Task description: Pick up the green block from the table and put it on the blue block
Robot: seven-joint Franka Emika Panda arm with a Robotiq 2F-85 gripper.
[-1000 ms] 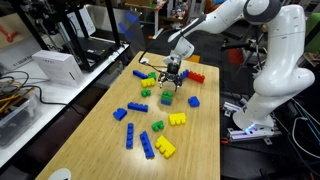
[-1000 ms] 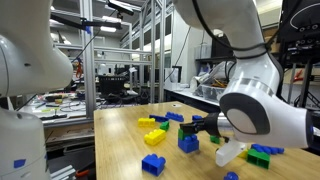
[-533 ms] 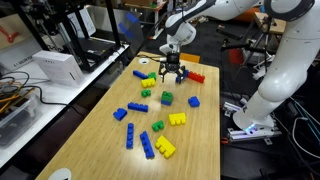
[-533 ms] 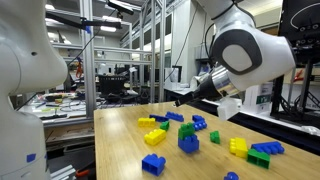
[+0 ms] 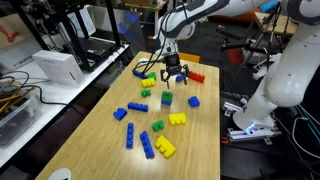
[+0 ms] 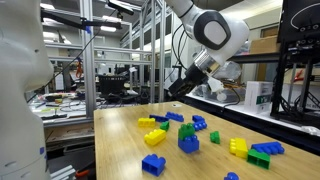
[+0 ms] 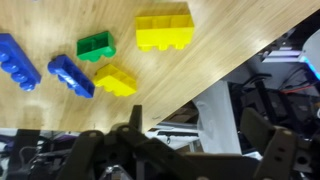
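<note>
In an exterior view, the green block [image 5: 166, 96] was seen seated on top of the blue block [image 5: 166, 103], on the desk [image 5: 100, 140]. The hand [image 5: 168, 74] was held above and beyond the blue block, toward the far end of the desk, apart from the stack. Its fingers were spread wide and nothing was held between them. A red brick [image 5: 195, 76] was placed farther back than the blue block, and a yellow brick [image 5: 177, 119] nearer to the camera.

In an exterior view taken from low height, the green block [image 6: 187, 131] was again found on the blue block [image 6: 188, 146]. The hand [image 6: 176, 88] was raised well above and behind the blue block, and it was empty.

In the wrist view, the dark fingers [image 7: 135, 125] of the hand [image 7: 195, 140] were shown at the lower edge, set wide apart. On the desk [image 7: 200, 65], a large yellow piece [image 7: 164, 28] and a lone green brick [image 7: 96, 45] were seen near its edge.
</note>
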